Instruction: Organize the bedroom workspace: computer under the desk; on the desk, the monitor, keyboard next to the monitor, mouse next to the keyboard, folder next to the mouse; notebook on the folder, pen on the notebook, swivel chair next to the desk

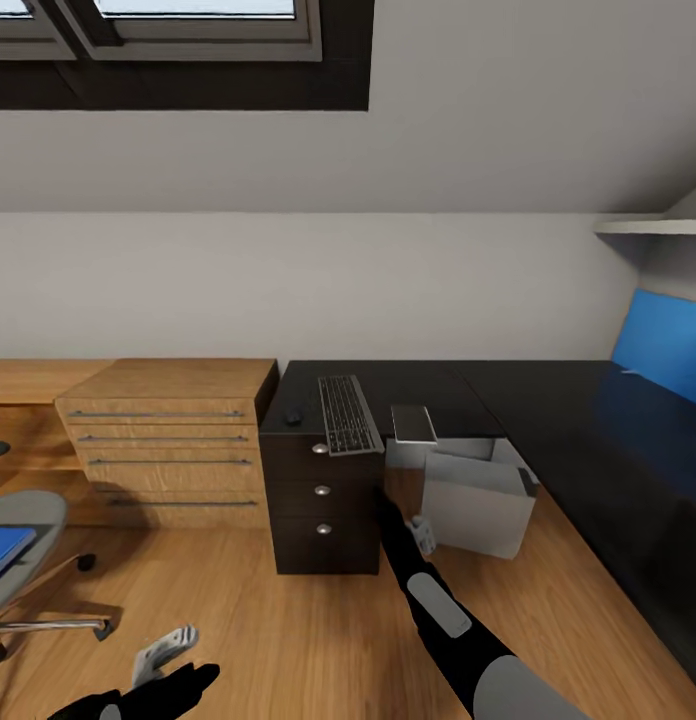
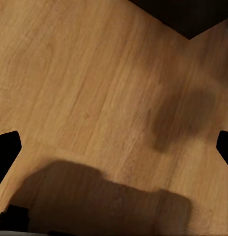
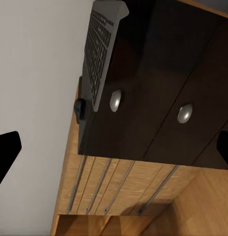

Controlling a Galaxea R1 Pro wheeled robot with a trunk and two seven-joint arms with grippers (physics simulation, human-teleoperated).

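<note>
The grey keyboard point(image 1: 348, 413) lies on the dark desk point(image 1: 548, 400) above the drawer block, its near end overhanging the front edge; it also shows as keyboard point(image 3: 100, 49). A small black mouse point(image 1: 293, 417) sits just to its left, seen too as mouse point(image 3: 80, 109). A grey computer tower point(image 1: 478, 500) stands under the desk. At the left edge is the swivel chair point(image 1: 28, 520) with the blue folder point(image 1: 3, 548) on its seat. My right gripper point(image 1: 388, 500) is open in front of the dark drawers point(image 3: 158, 118). My left gripper point(image 1: 168, 645) hangs open over the wooden floor point(image 2: 94, 88).
A wooden drawer chest point(image 1: 168, 440) stands left of the dark drawer block point(image 1: 323, 495). A flat grey slab point(image 1: 413, 423) rests on the desk right of the keyboard. A blue panel point(image 1: 668, 350) rises at the desk's right wing under a white shelf point(image 1: 653, 228).
</note>
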